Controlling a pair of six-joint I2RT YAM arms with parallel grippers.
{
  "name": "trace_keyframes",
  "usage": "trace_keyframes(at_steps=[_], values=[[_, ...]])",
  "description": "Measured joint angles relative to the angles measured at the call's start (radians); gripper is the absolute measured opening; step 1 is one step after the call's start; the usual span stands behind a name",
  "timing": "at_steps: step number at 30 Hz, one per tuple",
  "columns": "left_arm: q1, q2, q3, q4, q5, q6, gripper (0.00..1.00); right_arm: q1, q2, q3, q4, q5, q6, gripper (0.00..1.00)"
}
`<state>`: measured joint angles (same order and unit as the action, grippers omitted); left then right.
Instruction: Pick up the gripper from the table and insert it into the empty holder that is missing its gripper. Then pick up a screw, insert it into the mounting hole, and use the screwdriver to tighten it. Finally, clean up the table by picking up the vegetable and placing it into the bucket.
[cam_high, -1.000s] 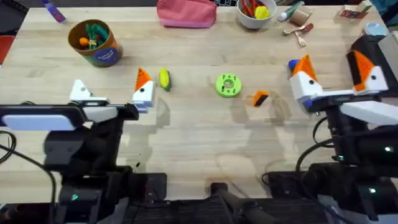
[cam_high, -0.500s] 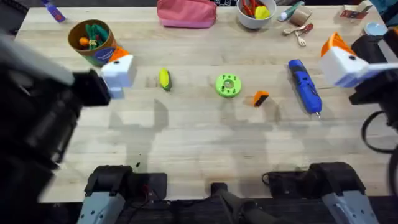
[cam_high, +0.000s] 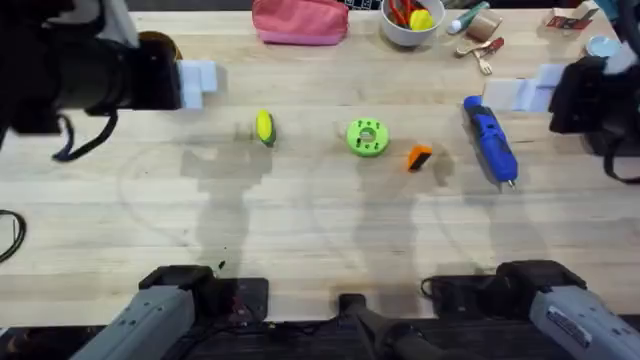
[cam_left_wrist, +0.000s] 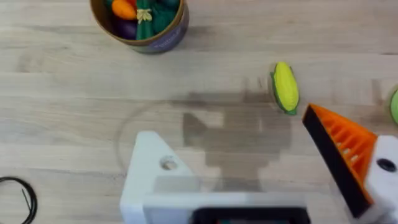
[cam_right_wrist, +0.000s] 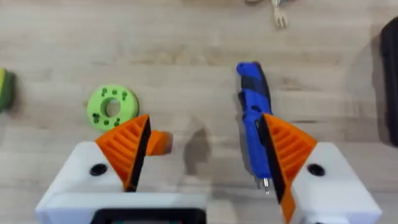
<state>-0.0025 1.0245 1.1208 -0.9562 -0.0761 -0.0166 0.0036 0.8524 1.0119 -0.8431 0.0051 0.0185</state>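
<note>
Orange-padded right gripper (cam_right_wrist: 202, 165) and left gripper (cam_left_wrist: 264, 168) have both risen, spread and empty; loose gripper (cam_high: 419, 157) untouched beneath the right.

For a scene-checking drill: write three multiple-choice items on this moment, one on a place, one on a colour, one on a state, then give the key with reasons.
1. Where does the gripper lie?
A. between the green disc and the screwdriver
B. in the bucket
C. beside the pink pouch

2. What colour is the screwdriver?
A. red
B. blue
C. white

3. How does the left gripper stand?
A. shut on the vegetable
B. shut on a screw
C. open and empty, one holder bare

Key: A, overhead shows it between them; B, its body is blue; C, left wrist view shows bare table between the fingers.
</note>
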Motion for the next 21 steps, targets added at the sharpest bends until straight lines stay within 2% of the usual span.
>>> trace_keyframes(at_steps=[5, 12, 15, 21], values=[[0.000, 0.106, 0.009, -0.001, 0.000, 0.000, 0.985, 0.000, 0.079, 0.048, -0.037, 0.000, 0.000, 0.993], [-0.003, 0.191, 0.011, 0.016, 0.017, 0.000, 0.985, 0.000, 0.086, 0.050, -0.041, 0.000, 0.000, 0.994], [-0.031, 0.239, 0.041, -0.025, 0.027, -0.021, 0.985, 0.000, 0.085, 0.050, -0.041, 0.000, 0.000, 0.994], [-0.127, 0.406, 0.138, -0.078, 0.032, -0.131, 0.985, 0.000, 0.085, 0.050, -0.041, 0.000, 0.000, 0.993]])
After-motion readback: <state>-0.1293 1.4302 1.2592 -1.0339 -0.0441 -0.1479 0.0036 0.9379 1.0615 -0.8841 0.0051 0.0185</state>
